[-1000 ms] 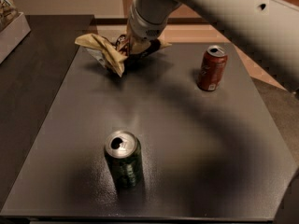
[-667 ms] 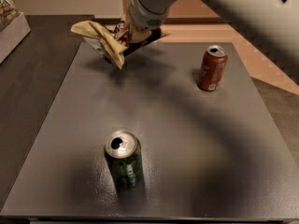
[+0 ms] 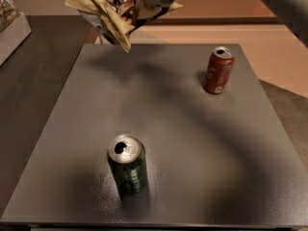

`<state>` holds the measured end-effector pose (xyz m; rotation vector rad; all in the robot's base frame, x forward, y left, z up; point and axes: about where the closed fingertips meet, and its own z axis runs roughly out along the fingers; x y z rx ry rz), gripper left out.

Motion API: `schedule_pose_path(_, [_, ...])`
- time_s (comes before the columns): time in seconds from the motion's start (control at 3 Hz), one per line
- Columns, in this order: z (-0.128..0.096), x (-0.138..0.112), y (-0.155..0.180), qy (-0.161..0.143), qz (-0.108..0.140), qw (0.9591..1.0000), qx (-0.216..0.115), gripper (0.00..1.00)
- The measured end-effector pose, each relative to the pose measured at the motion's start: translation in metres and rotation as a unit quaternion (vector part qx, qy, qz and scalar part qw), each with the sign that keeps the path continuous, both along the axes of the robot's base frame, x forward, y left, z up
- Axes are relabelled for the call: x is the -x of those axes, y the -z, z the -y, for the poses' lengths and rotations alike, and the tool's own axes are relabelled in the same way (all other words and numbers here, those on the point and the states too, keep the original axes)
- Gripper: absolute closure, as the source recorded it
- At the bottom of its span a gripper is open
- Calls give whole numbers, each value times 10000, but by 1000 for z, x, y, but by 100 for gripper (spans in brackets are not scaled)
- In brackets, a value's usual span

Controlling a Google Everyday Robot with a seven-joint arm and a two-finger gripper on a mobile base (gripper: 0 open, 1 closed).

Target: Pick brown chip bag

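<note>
Since the chip bag hangs in the air above the table's far left corner, clamped in the gripper at the top of view, the pick looks essentially done; only a secure hold seems left. The red can and green can stand well apart below, leaving ample room, though the bag is near the far edge.
</note>
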<state>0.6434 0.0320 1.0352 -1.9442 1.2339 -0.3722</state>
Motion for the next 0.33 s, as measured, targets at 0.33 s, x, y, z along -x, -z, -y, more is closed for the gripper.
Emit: schedule_pose_path(0.33, [0, 0, 0, 0, 0, 10000, 0, 100])
